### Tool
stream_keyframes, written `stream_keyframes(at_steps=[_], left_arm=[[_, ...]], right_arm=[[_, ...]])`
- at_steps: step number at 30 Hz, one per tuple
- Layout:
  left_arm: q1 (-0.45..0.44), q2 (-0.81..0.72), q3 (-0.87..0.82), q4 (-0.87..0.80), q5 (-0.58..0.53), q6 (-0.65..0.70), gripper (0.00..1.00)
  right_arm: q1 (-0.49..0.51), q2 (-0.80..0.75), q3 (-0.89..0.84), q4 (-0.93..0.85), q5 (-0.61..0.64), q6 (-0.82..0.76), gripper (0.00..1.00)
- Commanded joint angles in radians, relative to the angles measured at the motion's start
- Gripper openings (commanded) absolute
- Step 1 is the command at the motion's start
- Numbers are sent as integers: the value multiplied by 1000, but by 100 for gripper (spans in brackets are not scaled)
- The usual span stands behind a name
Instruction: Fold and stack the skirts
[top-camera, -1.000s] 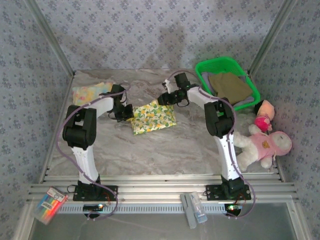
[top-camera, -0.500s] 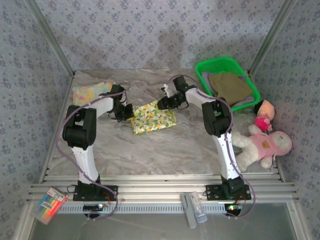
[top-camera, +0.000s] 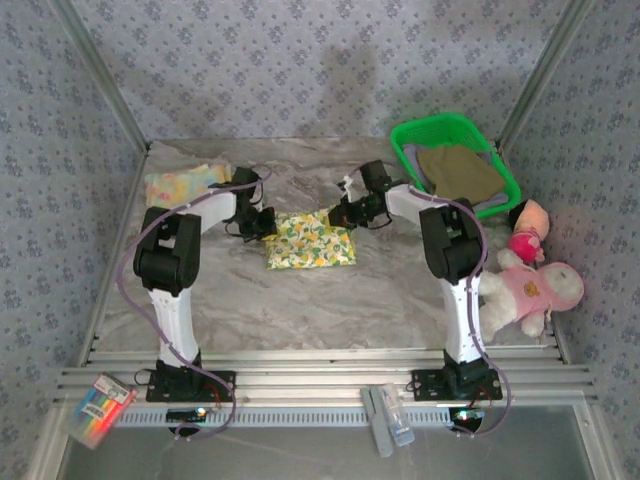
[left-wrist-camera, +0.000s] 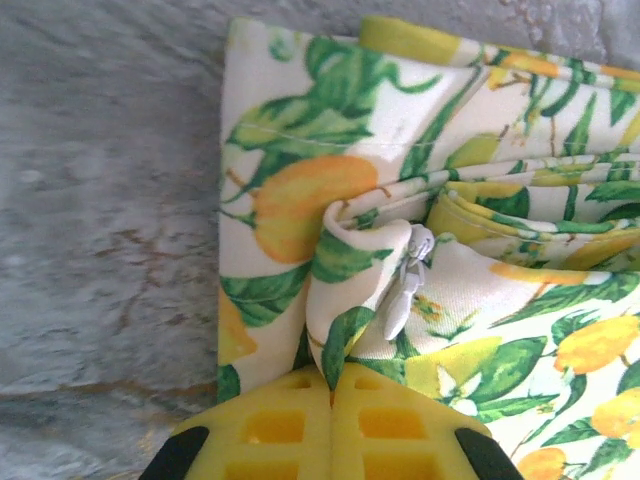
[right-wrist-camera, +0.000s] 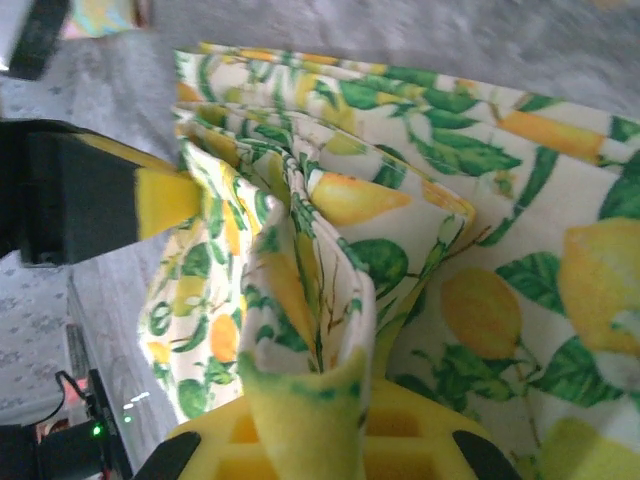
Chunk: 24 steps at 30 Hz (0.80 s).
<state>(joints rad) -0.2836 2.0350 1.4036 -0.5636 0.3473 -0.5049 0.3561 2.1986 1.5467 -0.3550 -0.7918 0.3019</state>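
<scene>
The fruit-print skirt (top-camera: 310, 241) lies folded mid-table, lemons and green leaves on white. My left gripper (top-camera: 266, 226) is shut on its left edge; the wrist view shows the yellow pads (left-wrist-camera: 290, 425) pinching a fold of the fruit-print skirt (left-wrist-camera: 420, 250) beside a white zipper pull (left-wrist-camera: 405, 290). My right gripper (top-camera: 343, 216) is shut on the skirt's right upper corner, a bunch of cloth (right-wrist-camera: 310, 330) rising from between its pads. The pastel floral skirt (top-camera: 180, 184) lies folded at the back left. The olive-khaki skirt (top-camera: 458, 172) rests on a grey-lavender one (top-camera: 492, 205) in the basket.
A green plastic basket (top-camera: 415, 132) stands at the back right. Pink plush toys (top-camera: 530, 285) lie at the right edge. The marbled table (top-camera: 330, 300) is bare in front of the skirt. The left gripper's yellow finger (right-wrist-camera: 165, 200) shows in the right wrist view.
The right gripper has closed onto the fruit-print skirt's right corner. The left gripper moved right and both arms shifted, and the skirt now lies flatter and squarer.
</scene>
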Motion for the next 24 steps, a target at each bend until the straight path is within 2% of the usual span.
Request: stream_keyframes(at_steps=[1, 2, 4, 5, 9, 12, 13, 14, 16, 18, 21, 24], left_arm=[[3, 51, 30, -83, -53, 16, 0], [3, 51, 36, -90, -59, 16, 0], [2, 41, 46, -102, -63, 16, 11], [3, 30, 46, -104, -66, 16, 13], [3, -8, 45, -107, -84, 16, 18], [3, 6, 56, -109, -74, 18, 21], [3, 10, 57, -108, -71, 19, 22], [3, 12, 57, -108, -66, 18, 25], [3, 7, 54, -107, -57, 20, 29], [3, 7, 61, -108, -57, 25, 32], [3, 7, 78, -109, -59, 32, 37], [3, -12, 83, -137, -65, 34, 43]], right_arm=[[-15, 12, -13, 7, 97, 99, 6], [-18, 13, -6, 4, 107, 107, 9], [-24, 0, 2, -12, 137, 116, 17], [-26, -17, 6, -29, 161, 110, 23], [-25, -130, -9, -110, 367, 96, 33], [-14, -212, -18, -167, 580, 99, 34], [-6, -231, -20, -185, 641, 95, 33], [7, -246, -22, -190, 680, 84, 27], [43, -262, -31, -162, 642, 49, 10], [65, -235, -21, -114, 502, 37, 2], [92, -154, -5, -21, 318, 116, 0], [112, -84, 13, 41, 309, 216, 0]])
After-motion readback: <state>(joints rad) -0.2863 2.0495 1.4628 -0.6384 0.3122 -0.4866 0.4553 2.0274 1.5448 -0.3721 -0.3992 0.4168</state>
